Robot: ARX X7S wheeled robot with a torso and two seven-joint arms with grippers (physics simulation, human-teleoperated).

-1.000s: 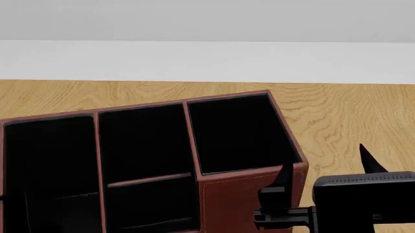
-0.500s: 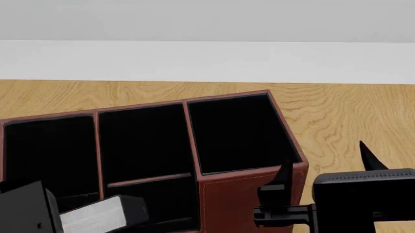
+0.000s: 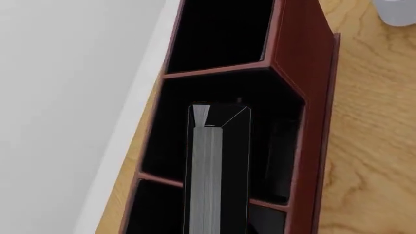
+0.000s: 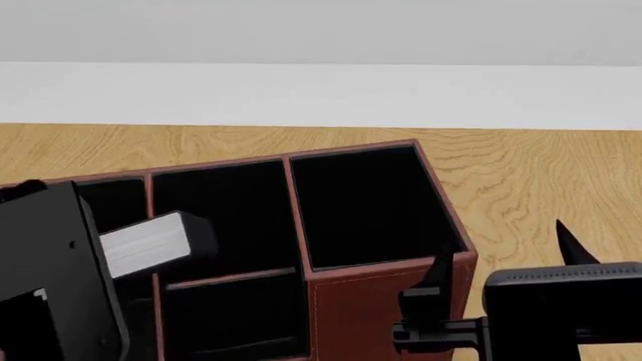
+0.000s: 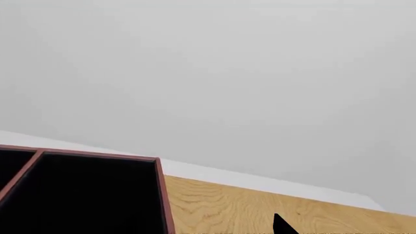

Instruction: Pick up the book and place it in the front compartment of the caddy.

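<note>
Head view shows the left gripper (image 4: 95,252) clamped on the book (image 4: 150,242) above the caddy (image 4: 381,301), right gripper (image 4: 501,256) parted beside the caddy's wall, so I'd square the book over the caddy's front compartment, then lower straight.

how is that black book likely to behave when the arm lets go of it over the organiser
The book looks like a stiff hardcover, so it should probably hold its shape rather than flop. It is thick with flat covers, so rolling seems unlikely. Hanging tilted above the caddy dividers, it might catch an edge and tip.
</note>
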